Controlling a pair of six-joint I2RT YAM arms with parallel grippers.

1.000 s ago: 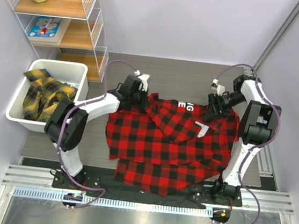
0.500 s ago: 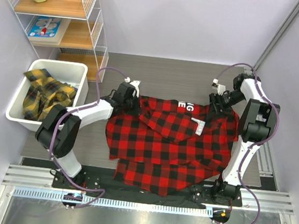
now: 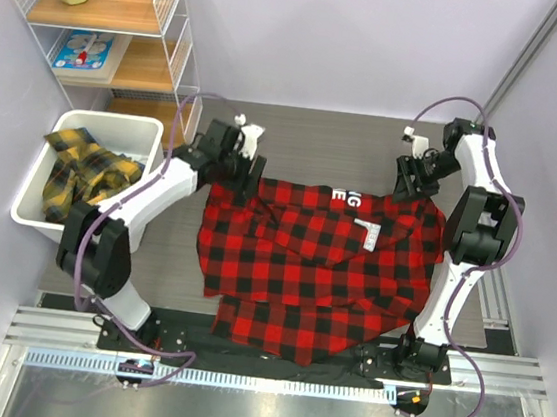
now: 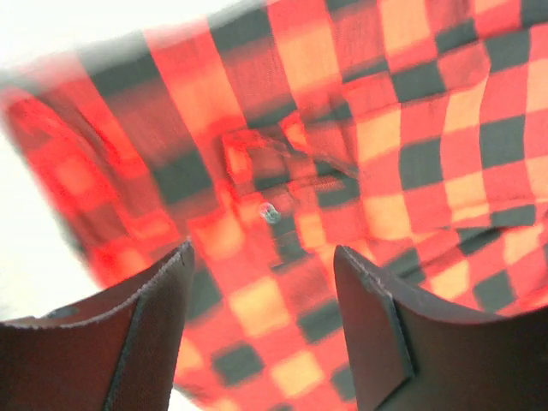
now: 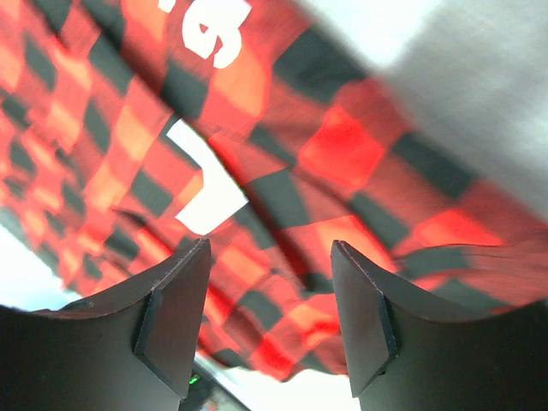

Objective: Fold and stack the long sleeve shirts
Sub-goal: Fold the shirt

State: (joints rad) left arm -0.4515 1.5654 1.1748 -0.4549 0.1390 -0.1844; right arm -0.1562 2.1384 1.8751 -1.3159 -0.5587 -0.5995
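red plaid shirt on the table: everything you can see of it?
Soft red-and-black checked flannel shirt, spread across the table, one layer folded over its middle. White block lettering at the far edge, partly covered; a white tag right of centre. Left gripper and right gripper hover open over its far corners, gripping nothing.

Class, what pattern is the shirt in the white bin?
Shirt: yellow-and-black check, best seen in top view.

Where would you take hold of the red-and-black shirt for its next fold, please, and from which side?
The red-and-black shirt lies spread but not flat, so its edges and folds offer a lip. I would probably pinch the far-left corner and far-right corner from above, since the open left gripper and right gripper hang over that far edge.
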